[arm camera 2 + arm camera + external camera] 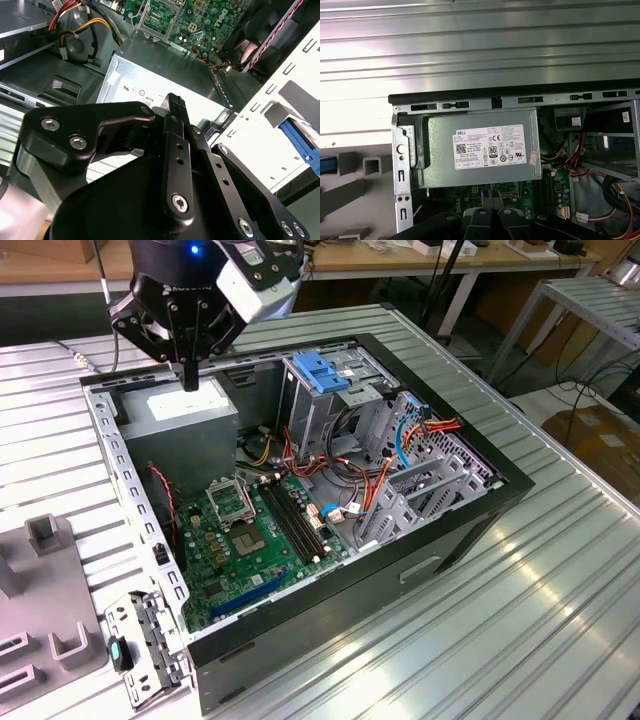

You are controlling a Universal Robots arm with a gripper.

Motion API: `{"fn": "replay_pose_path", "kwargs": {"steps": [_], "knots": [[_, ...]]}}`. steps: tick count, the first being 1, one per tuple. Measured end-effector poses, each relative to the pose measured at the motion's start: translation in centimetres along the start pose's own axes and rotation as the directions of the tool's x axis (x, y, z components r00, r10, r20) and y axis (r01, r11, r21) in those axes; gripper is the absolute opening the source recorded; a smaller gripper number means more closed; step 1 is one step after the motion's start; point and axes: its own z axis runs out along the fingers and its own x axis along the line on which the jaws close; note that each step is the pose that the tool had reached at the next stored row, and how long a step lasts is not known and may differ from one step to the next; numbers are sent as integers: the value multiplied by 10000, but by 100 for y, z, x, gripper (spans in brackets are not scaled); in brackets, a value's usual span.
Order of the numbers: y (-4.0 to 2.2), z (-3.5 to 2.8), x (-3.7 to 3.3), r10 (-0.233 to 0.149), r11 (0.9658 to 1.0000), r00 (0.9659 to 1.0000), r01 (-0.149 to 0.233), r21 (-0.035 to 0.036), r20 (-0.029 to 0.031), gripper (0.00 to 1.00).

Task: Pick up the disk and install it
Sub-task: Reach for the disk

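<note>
Disk — blue-railed, parked in its holder for pickup — lies ungrasped; claw, pressed together and empty, hangs over the power supply, exterior view's left.

Large sticker: a white sticker is lying on the grey power supply in the first wrist view, carrying a maker's mark, fine black print and a row of approval signs.
Corner sticker: a small pinkish sticker is sitting at the white sticker's edge, its print too small to make out.
Second wrist view: a row of small round signs is showing on the power supply's pale face.
Case: a little white tag is sticking inside the computer case, unreadable.
Tool: white lettering is running across the black body of the tool in the exterior view.
</note>
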Motion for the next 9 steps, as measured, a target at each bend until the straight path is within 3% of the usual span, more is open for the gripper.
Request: {"fn": "replay_pose_path", "kwargs": {"steps": [9], "knots": [[-3, 4, 33, 2, 10000, 10000, -2, 1, -18, 11]]}}
